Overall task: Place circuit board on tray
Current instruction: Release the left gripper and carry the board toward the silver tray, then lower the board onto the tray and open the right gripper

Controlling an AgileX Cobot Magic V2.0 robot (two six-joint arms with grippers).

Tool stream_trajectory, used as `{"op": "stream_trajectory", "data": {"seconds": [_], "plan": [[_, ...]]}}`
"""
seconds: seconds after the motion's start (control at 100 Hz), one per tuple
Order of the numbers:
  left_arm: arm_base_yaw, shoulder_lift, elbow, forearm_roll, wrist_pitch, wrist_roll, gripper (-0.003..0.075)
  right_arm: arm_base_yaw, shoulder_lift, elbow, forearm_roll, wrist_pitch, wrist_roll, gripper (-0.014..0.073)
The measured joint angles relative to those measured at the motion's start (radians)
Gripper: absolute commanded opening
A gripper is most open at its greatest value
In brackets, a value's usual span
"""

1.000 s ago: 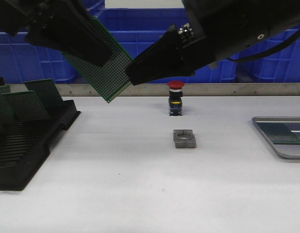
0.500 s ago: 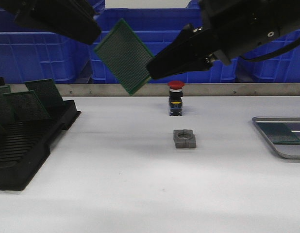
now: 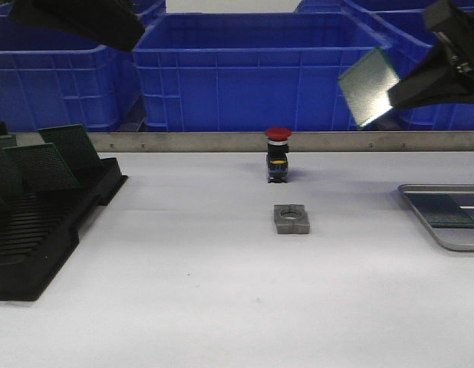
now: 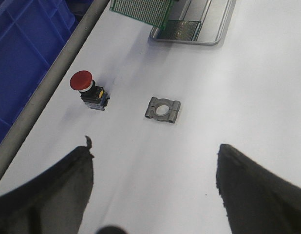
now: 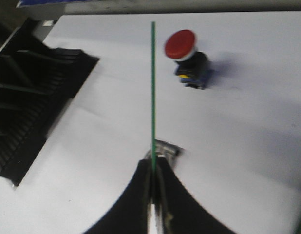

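Circuit board [image 3: 368,86] hangs in the air at the upper right of the front frame, tilted, pinched at its right edge by the right tool [image 3: 409,90], whose fingers are closed on it. In the right wrist view the board [image 5: 153,83] shows edge-on as a thin green line rising from between the dark fingers [image 5: 141,195], which meet on its lower end. It sits well above the worktop [image 3: 222,291], in front of the blue crates [image 3: 245,69] along the back of the frame, and up and to the left of the tray [image 3: 444,239].

The tray lies flat at the right edge of the front frame and already carries another green board [image 3: 444,211]. The left wrist view shows the same tray [image 4: 216,36] at the top of its frame.

The left tool [image 4: 155,195] is in the upper left of the front frame; in its wrist view the two dark fingers [image 4: 48,190] stand wide apart with nothing between them.

Near the middle of the worktop sits a small grey metal block with a round hole [image 3: 291,218], and behind it a red-capped push button [image 3: 278,153]. A black slotted rack [image 3: 45,230] with several green boards stands at the left.
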Motion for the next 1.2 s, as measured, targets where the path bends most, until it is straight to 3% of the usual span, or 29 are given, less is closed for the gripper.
{"op": "stream_trajectory", "data": {"seconds": [0.34, 0.9, 0.99, 1.2], "plan": [[0.000, 0.000, 0.000, -0.024, 0.000, 0.000, 0.0501, -0.204, 0.001, 0.000, -0.169, -0.010, 0.173, -0.0067], [0.000, 0.000, 0.000, -0.027, 0.000, 0.000, 0.0493, -0.218, 0.206, 0.000, -0.219, -0.075, 0.240, -0.0055], [0.000, 0.000, 0.000, -0.027, 0.000, 0.000, 0.0493, -0.218, 0.211, 0.000, -0.219, -0.079, 0.240, 0.0051], [0.000, 0.000, 0.000, -0.027, 0.000, 0.000, 0.0493, -0.218, 0.211, 0.000, -0.219, -0.079, 0.240, 0.0526]]}}
